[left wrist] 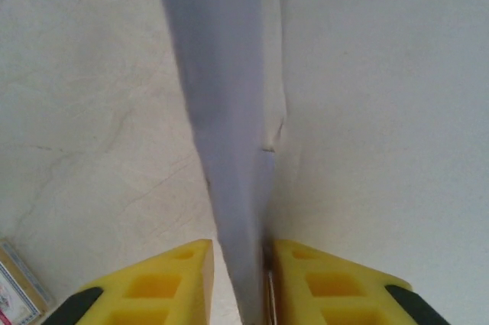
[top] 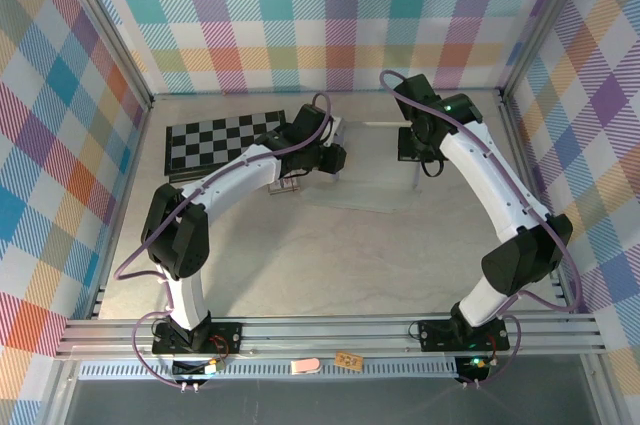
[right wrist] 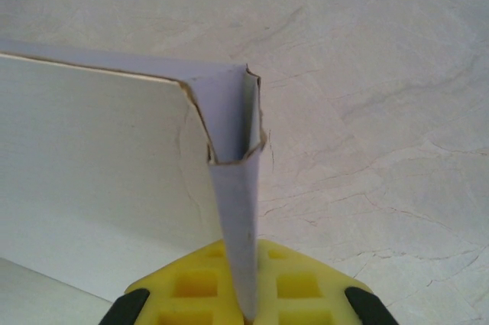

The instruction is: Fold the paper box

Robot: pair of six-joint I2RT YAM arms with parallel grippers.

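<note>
The paper box (top: 368, 191) lies pale and flattish in the middle of the table between both arms. In the left wrist view one lavender flap (left wrist: 229, 111) stands upright and runs down between the yellow fingers (left wrist: 328, 287). My left gripper (left wrist: 243, 247) is narrowed on it, the right finger against the card and a pale sliver at the left finger. In the right wrist view a cream-white wall (right wrist: 92, 157) meets a folded lavender corner flap (right wrist: 233, 210). My right gripper (right wrist: 244, 252) is shut tight on that flap. From above, the left gripper (top: 336, 160) and the right gripper (top: 414, 150) hold opposite ends.
A black-and-white checkerboard (top: 225, 138) lies at the back left, beside the left arm. A small patterned card pack (left wrist: 15, 288) rests on the table close to the left gripper. Plaid walls and metal frame rails (top: 330, 330) bound the marbled tabletop (top: 330, 265).
</note>
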